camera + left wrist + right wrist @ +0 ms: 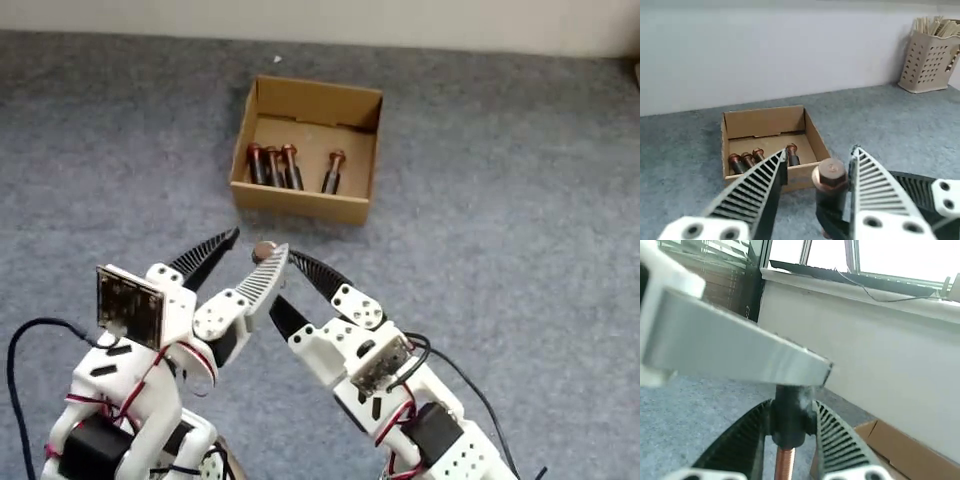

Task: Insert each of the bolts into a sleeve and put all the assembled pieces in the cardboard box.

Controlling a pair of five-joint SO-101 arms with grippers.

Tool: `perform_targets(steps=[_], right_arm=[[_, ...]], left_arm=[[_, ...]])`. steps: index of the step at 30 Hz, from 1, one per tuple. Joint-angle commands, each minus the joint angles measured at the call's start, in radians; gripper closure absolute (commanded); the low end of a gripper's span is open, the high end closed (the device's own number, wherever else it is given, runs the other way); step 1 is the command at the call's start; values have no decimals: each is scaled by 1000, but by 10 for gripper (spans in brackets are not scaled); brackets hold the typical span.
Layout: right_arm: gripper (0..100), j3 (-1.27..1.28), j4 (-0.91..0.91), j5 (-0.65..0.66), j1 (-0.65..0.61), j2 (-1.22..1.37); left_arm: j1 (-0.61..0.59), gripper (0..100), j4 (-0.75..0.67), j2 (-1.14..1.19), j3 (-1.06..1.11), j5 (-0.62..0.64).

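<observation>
While the right pincer (790,429) is pinching a smooth black cylindrical sleeve (788,412), its copper hex-headed bolt (830,173) is sitting between the left pincer's (819,152) spread ribbed fingers (757,187). Beyond both pincers, the square cardboard box (305,203) is holding four assembled pieces (288,166).

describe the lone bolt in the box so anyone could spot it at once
Look for the cardboard box on the grey carpet. Four sleeved bolts lie inside it. Three crowd together at the left; the lone bolt sits apart to their right.
</observation>
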Motion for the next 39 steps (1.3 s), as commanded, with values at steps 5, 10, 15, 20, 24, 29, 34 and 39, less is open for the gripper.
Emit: perform_targets(steps=[5, 10, 15, 20, 24, 29, 34, 39], right_arm=[[993, 143, 65, 5, 1, -21], [993, 143, 114, 5, 88, -21], [993, 142, 202, 5, 162, -21], [993, 105, 220, 2, 216, -19], [993, -30, 302, -120, 269, -18], [993, -196, 318, -135, 268, 160], [993, -374, 185, -137, 272, 530], [993, -553, -16, -137, 298, 895]], left_arm=[[-154, 780, 3, -97, 22, 11], [-211, 862, -3, -140, 105, 6], [-252, 966, -3, -140, 180, -75], [-263, 993, 2, -140, 297, -144], [-292, 993, -3, -140, 407, -146], [-291, 993, -18, -140, 513, -255], [-289, 992, -203, -140, 641, -279], [-295, 990, -180, -140, 639, -279]])
